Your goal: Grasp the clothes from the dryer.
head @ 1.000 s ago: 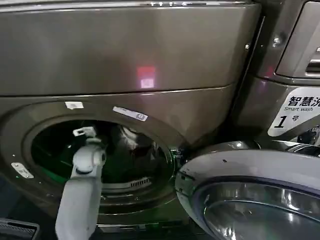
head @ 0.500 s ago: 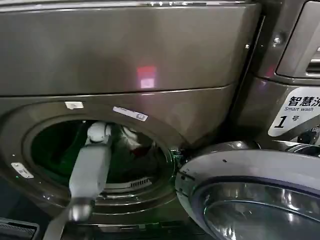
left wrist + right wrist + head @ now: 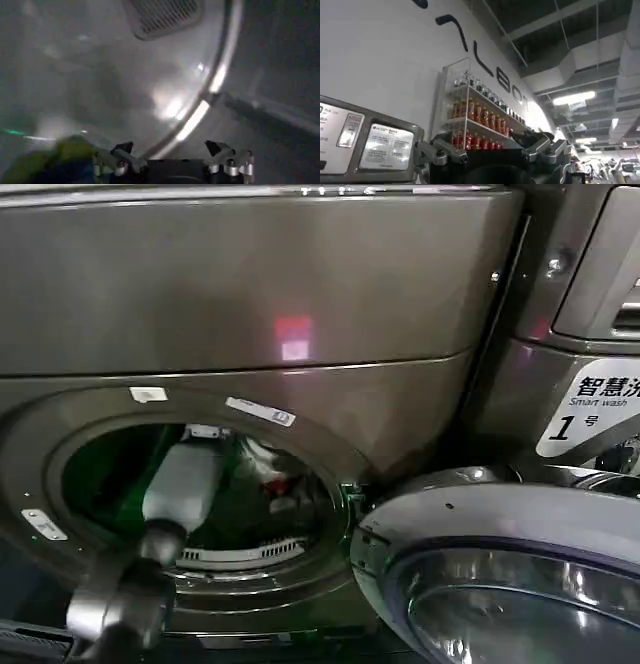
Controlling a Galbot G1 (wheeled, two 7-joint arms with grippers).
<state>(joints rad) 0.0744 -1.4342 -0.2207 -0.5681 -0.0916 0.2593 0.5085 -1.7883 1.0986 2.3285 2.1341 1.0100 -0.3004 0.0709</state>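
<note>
The dryer (image 3: 300, 294) is the bronze-grey machine whose round porthole stands open. Inside the drum lie the clothes (image 3: 268, 468), white cloth with red marks. A yellow-green and navy piece (image 3: 60, 161) lies just beside one finger of my left gripper (image 3: 169, 148). That gripper is deep in the drum, open, with nothing between its fingers. Its grey forearm (image 3: 183, 480) runs in through the porthole and hides the gripper's end in the head view. My right gripper (image 3: 487, 142) is open and held away from the machine, pointing up into the room.
The dryer's glass door (image 3: 500, 574) hangs open at the lower right. A similar machine with a Smart wash label (image 3: 592, 412) stands on the right. A vent grille (image 3: 161, 16) sits on the drum's back wall. A shelf of bottles (image 3: 475, 120) hangs on a far wall.
My left arm has pushed deeper into the drum; its wrist went from the porthole's front to well inside, and the elbow now shows at the lower left.
</note>
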